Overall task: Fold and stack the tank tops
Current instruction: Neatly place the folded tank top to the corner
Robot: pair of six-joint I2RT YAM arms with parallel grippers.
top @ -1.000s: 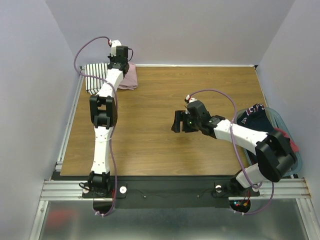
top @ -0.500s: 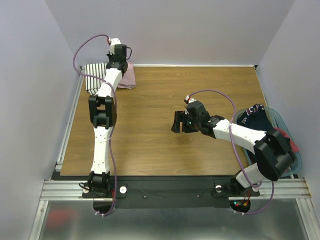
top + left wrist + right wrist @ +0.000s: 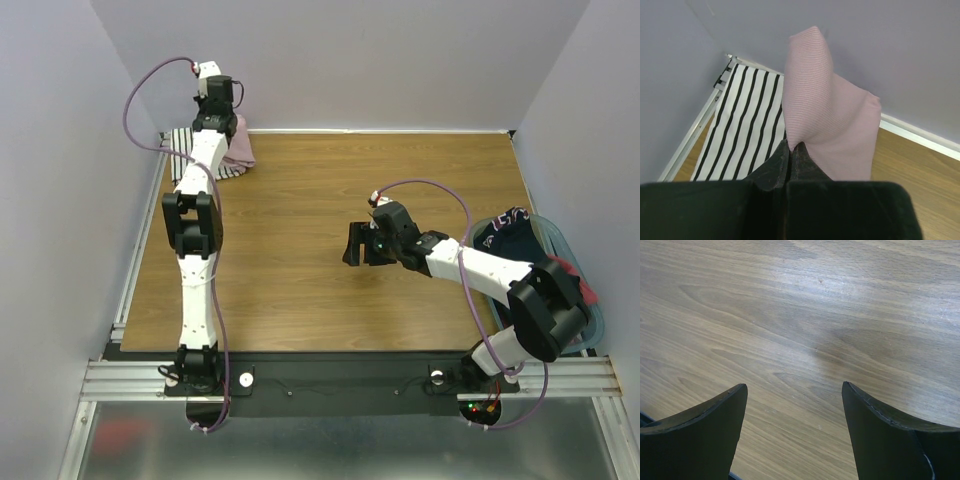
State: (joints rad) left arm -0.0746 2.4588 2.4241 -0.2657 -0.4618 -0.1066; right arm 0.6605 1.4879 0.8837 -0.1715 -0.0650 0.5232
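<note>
Trouble, if it comes, comes from that grip: the left pincer (image 3: 791, 147) is clamped tight on just a small pinch of the plain dusty pink ribbed tank top (image 3: 830, 120), up at the 11 o'clock corner of the wooden tabletop (image 3: 330, 190), right by the back wall. The white tank top with thin black stripes (image 3: 747, 120) lies flat just to the 9 o'clock side of it, close to the tabletop's rail edge. My guess is this is the stacking bit, pink going onto striped. With so little cloth between the tips, a quick swing could let it slide out and drop in a heap, and the fold's wasted. Loose pink fabric could also drag over the striped one and rumple it or nudge it toward that edge. Can't tell how neatly the pink one is folded, it's too bunched. The right pincer (image 3: 795, 390) is spread wide with nothing in it, hovering over bare wood a bit toward 3 o'clock from centre, well apart from both tops, so it's no help if the cloth slips. The dark navy garment (image 3: 505, 230) and red garment (image 3: 565, 268) sit in the teal-rimmed basket (image 3: 599, 312) at 4 o'clock.
</note>
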